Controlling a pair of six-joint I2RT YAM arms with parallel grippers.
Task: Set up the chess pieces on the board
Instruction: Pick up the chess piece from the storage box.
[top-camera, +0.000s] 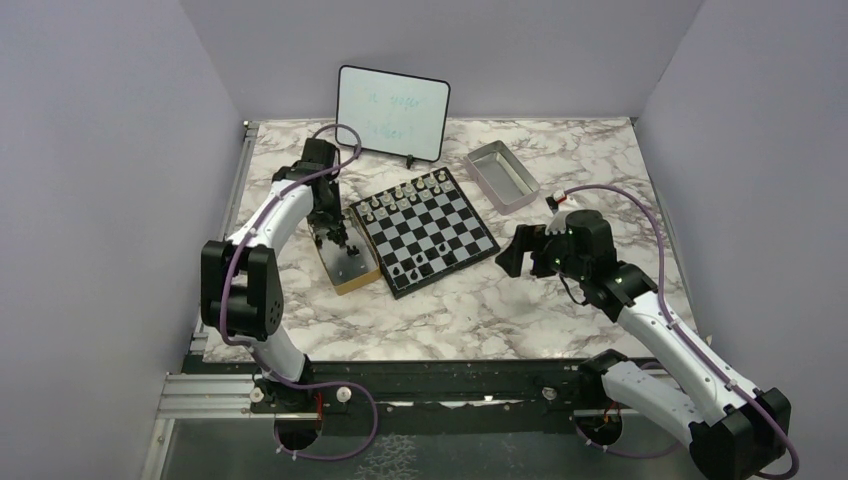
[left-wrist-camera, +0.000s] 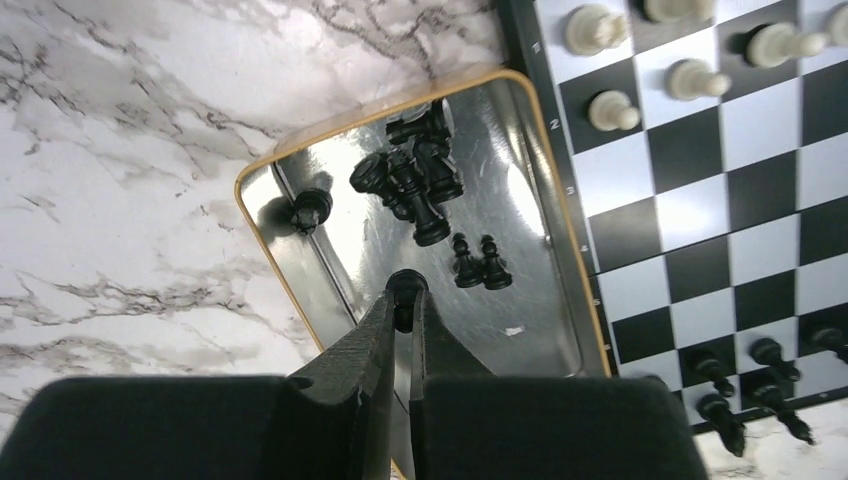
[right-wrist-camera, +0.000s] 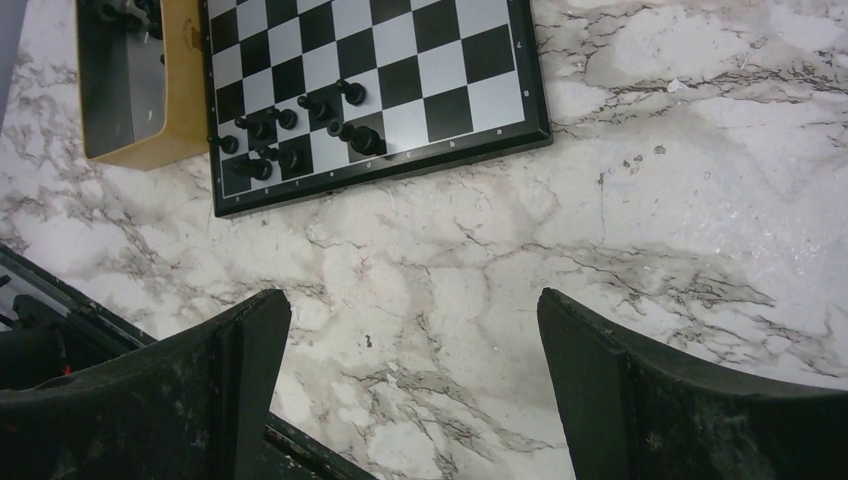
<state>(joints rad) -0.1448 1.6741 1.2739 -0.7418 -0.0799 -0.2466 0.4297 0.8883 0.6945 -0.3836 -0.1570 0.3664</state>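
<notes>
The board (top-camera: 425, 230) lies mid-table with pale pieces (top-camera: 405, 192) along its far side and several black chess pieces (top-camera: 415, 265) near its front corner. My left gripper (left-wrist-camera: 407, 300) reaches down into the tan box (left-wrist-camera: 400, 105) left of the board and is shut on a black chess piece (left-wrist-camera: 407, 283), pinched at the fingertips. More black pieces (left-wrist-camera: 420, 180) lie heaped on the box's shiny floor, two pawns (left-wrist-camera: 477, 265) lie close ahead, and one (left-wrist-camera: 310, 210) lies apart at the left. My right gripper (right-wrist-camera: 410, 340) hovers open over bare marble, right of the board (right-wrist-camera: 440, 80), holding nothing.
A grey metal tray (top-camera: 502, 175) sits beyond the board's right corner. A small whiteboard (top-camera: 392, 112) leans at the back. The tan box (top-camera: 345, 262) touches the board's left edge. Purple walls close in the table on three sides.
</notes>
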